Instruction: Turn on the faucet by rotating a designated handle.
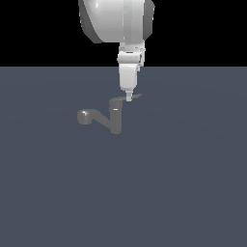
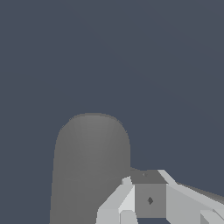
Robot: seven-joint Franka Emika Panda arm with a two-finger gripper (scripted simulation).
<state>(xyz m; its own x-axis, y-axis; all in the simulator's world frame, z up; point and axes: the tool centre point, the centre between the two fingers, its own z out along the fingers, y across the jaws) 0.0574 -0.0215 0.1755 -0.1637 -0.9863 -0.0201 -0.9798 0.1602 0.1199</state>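
Faucet [image 1: 115, 119] hardware sits a little above the middle of the exterior view, on the flat grey-blue floor [image 1: 183, 193]. Its upright body stands at the centre of that frame, a bent spout [image 1: 86, 116] runs off toward the exterior view's left and ends in a rounded nozzle, and a thin lever handle [image 1: 135, 97] leaves the top of the body toward the exterior view's right, its long axis lying almost level and angled slightly up the frame.

The gripper [image 1: 129, 98] comes straight down from the upper centre of the frame, and its tip meets the scene right at the inner end of that lever, beside the top of the body. Whether it actually touches the lever cannot be told at this size.

In the wrist view the rounded grey body [image 2: 89, 170] fills the lower left, with the pale fingers [image 2: 120, 203] crowded in the lower right just beside it. How far apart the fingers stand cannot be told from either picture.

My reading is that any turn depends on the free length of the lever stretching rightward away from the fingertip. How far the handle has been rotated is not something these pictures settle.
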